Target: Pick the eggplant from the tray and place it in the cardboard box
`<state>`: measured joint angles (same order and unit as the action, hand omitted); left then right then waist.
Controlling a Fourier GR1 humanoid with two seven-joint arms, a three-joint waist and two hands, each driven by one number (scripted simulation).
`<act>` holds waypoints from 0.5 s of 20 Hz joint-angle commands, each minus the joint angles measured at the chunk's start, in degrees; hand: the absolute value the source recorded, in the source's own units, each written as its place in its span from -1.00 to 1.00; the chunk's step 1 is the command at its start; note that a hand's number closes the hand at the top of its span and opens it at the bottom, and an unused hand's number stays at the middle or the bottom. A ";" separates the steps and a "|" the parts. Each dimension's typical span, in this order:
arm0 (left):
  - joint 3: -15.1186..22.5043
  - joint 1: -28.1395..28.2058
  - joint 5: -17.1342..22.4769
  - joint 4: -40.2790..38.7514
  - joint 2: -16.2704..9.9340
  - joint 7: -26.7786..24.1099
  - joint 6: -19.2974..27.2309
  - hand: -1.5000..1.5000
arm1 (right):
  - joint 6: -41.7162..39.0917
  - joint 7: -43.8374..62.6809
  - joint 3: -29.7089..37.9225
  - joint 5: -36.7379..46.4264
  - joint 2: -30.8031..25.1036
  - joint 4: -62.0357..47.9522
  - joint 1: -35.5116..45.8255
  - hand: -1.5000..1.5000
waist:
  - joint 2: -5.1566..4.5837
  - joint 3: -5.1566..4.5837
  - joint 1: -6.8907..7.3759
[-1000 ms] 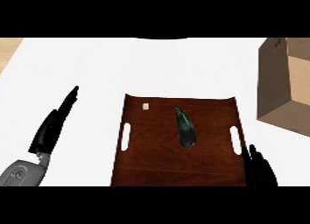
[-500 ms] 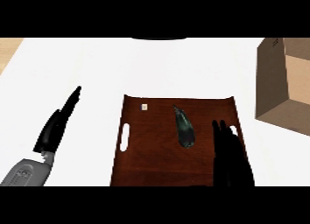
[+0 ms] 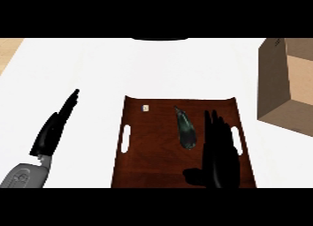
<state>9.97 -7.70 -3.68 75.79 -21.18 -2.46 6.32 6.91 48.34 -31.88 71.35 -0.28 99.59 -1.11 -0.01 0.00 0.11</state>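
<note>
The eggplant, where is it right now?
In the head view the eggplant lies on the brown tray, right of its middle, just left of the right hand.

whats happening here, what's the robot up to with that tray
The robot's right hand is open over the brown tray, its straight fingers lying just right of the dark eggplant, which rests on the tray and is not yet gripped. The open cardboard box waits at the right edge of the white counter. The left hand rests open on the counter, left of the tray, touching nothing.
</note>
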 commanded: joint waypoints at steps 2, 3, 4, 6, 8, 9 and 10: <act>-1.83 2.83 -3.33 1.55 1.18 -0.53 -0.19 0.00 | -0.05 -0.70 0.28 0.50 0.27 -4.07 2.11 -1.00 | 0.04 0.00 -0.01; -1.85 -0.33 -3.47 2.55 2.58 2.60 -0.67 0.00 | -0.56 -3.43 2.61 -1.42 -1.51 -2.17 0.76 -1.00 | 0.04 0.01 -0.14; -3.57 -2.56 -3.15 -3.15 2.43 -0.61 -2.27 0.00 | -0.22 2.13 -1.97 -0.11 0.26 -4.00 2.27 -1.00 | 0.00 0.00 -0.18; -3.07 -0.87 -3.98 -2.21 3.83 -1.90 -2.07 0.00 | -0.61 1.63 0.94 -3.99 0.27 -7.92 6.94 -1.00 | -0.02 0.00 -0.05; -2.43 -3.88 -5.70 -1.53 5.42 4.07 -1.05 0.00 | -2.87 1.40 1.58 -4.56 0.27 -5.71 6.49 -1.00 | 0.01 0.00 -0.19; -4.22 -1.49 -4.60 -2.19 3.11 -2.03 -2.65 0.00 | 3.97 4.91 -2.99 -5.46 0.27 -13.91 9.48 -1.00 | -0.03 0.00 0.11; -3.56 0.95 -6.25 -2.76 5.22 -3.67 -0.37 0.00 | 0.15 -2.32 4.82 -5.01 0.08 -12.53 8.85 -1.00 | -0.01 0.00 -0.03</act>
<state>6.97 -8.51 -7.90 74.43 -17.67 -3.04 4.92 7.10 49.09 -30.60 67.38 -0.15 90.77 5.84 -0.01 0.01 0.10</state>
